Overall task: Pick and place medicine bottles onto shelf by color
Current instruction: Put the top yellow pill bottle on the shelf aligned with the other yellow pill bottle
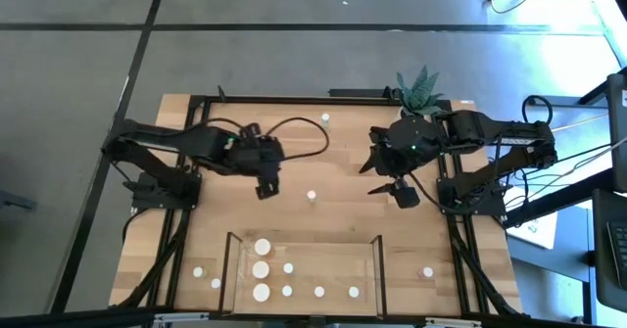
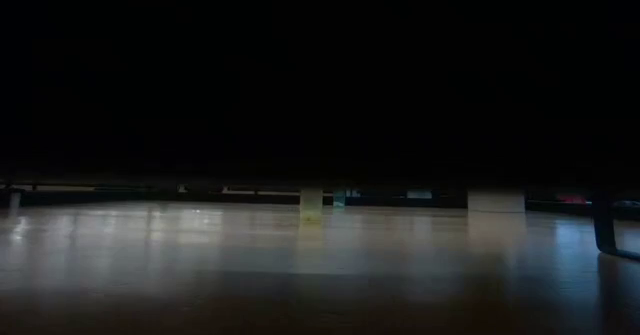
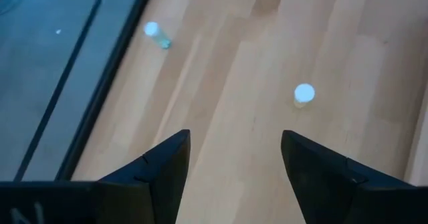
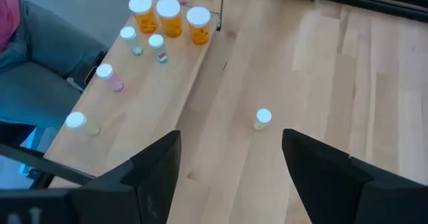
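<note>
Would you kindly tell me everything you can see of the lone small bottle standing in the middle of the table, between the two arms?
The small bottle has a round white cap and a pale yellowish body, as the right wrist view shows. It stands upright on the bare light-wood tabletop, clear of the shelf and of every other bottle. Nothing touches it: the left hand and right hand both hang open to either side.
</note>
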Motion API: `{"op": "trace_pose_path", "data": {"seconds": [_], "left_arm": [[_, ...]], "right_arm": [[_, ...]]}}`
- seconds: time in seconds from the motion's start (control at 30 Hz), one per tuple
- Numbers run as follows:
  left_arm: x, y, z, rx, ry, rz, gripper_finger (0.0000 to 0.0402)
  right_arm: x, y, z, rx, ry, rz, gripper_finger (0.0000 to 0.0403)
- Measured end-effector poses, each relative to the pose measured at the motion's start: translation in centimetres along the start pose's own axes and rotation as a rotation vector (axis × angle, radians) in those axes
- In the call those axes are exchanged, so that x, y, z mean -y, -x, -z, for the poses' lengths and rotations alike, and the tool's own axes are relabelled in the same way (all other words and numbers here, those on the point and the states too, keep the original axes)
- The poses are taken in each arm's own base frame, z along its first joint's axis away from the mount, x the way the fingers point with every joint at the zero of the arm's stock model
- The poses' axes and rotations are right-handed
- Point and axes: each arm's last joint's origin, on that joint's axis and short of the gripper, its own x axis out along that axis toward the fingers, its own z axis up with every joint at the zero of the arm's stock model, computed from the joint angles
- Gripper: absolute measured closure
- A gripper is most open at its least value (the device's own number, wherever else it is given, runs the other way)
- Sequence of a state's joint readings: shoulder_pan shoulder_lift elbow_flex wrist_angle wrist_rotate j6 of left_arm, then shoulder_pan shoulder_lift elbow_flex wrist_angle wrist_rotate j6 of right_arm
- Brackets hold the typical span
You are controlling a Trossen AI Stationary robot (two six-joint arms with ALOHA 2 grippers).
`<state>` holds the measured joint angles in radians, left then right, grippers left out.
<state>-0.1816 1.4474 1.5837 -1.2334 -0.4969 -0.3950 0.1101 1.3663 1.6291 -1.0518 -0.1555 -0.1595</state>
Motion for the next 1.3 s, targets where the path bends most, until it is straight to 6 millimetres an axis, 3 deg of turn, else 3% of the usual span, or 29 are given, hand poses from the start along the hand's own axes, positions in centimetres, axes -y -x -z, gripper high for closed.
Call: {"op": "trace_pose_path", "data": {"seconds": [0.17, 0.57, 0.77, 1.07, 1.3], "left_arm": [[-0.3, 2.3, 1.0, 0.048, 0.025, 0.013, 0.0172], [0.5, 4.2, 2.5, 0.050, 0.001, 0.045, 0.0174], [0.9, 4.6, 2.9, 0.064, -0.019, 0.022, 0.0173], [1.2, 4.8, 3.2, 0.064, -0.028, 0.016, 0.0173], [1.2, 4.9, 3.3, 0.068, -0.024, 0.008, 0.0175]], "right_arm": [[0.9, -2.5, -0.3, -0.071, -0.024, 0.128, 0.0141], [3.0, -14.8, -0.3, -0.256, 0.096, 0.148, 0.0141], [3.7, -19.4, 0.5, -0.303, 0.119, 0.134, 0.0141], [4.5, -24.0, 1.8, -0.326, 0.112, 0.121, 0.0141], [5.9, -25.9, 2.9, -0.352, 0.086, 0.128, 0.0141]]}}
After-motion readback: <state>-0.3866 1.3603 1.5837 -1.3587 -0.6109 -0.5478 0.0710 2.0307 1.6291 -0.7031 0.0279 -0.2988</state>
